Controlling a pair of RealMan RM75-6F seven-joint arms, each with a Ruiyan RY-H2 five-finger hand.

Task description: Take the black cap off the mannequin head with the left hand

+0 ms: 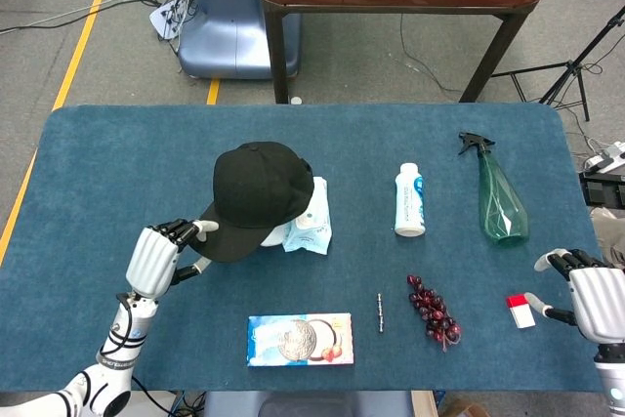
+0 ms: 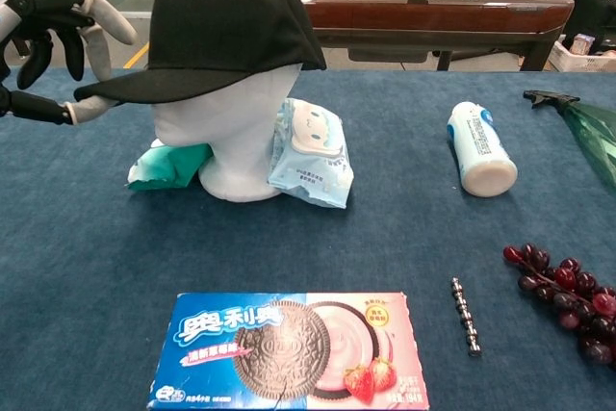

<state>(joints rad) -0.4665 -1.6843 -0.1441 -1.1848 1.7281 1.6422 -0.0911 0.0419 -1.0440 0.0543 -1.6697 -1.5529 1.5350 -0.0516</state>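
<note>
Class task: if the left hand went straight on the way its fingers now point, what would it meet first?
The black cap's brim: the left hand already pinches its edge. Beyond it, probably the white mannequin head.

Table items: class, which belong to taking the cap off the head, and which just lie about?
Job: black cap, mannequin head, left hand pinching the brim.
Lying about: cookie box, white bottle, spray bottle, grapes, wipes pack, right hand.

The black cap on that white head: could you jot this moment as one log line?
step: lifting cap | left hand pinches brim of black fabric cap | cap partly raised on white mannequin head | right hand idle, open
</note>
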